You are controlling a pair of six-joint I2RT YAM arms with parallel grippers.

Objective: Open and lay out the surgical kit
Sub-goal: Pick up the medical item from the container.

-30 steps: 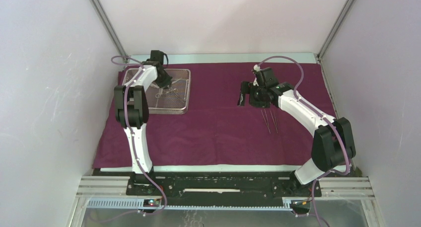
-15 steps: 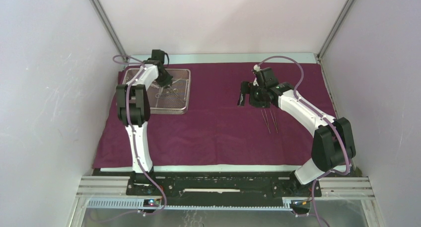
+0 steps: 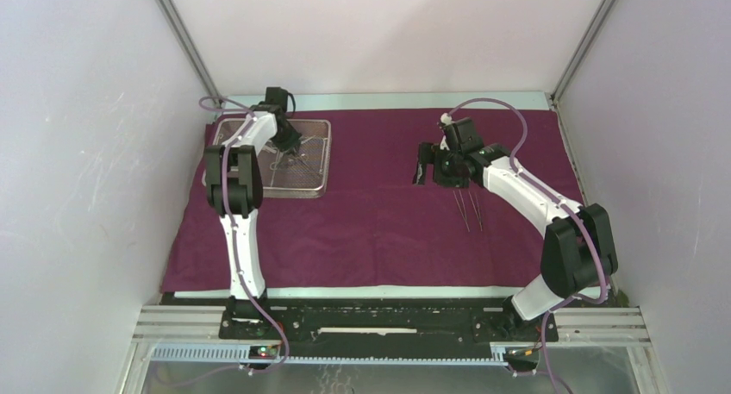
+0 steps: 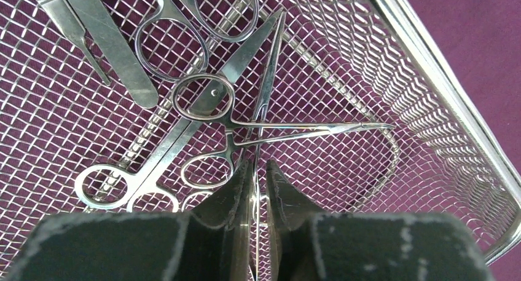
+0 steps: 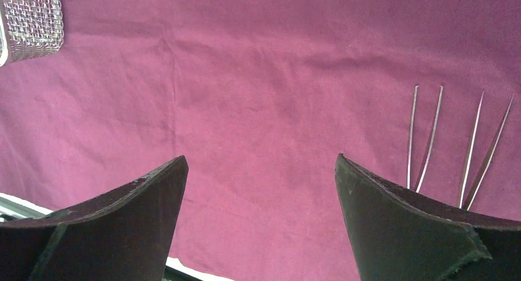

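The left gripper (image 4: 258, 164) is reaching down into the tray (image 4: 430, 66), its jaws nearly closed and pinching a thin tool (image 4: 271, 78). Scissors (image 4: 184, 133) and forceps (image 4: 295, 128) are lying crossed in the tray. The tray is sitting on the far-left part of the cloth (image 3: 379, 230). The right gripper (image 5: 261, 160) is hovering over the cloth with its jaws spread wide, holding nothing. Two tweezers (image 5: 424, 139) are lying near it on the cloth.

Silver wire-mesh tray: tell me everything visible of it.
The shallow rectangular silver wire-mesh tray has diamond-patterned mesh and a solid rim. It lies flat at the far left of the maroon cloth wrap. Steel ring-handled scissors and forceps lie jumbled inside, where the left pincer grips slim steel tweezers.
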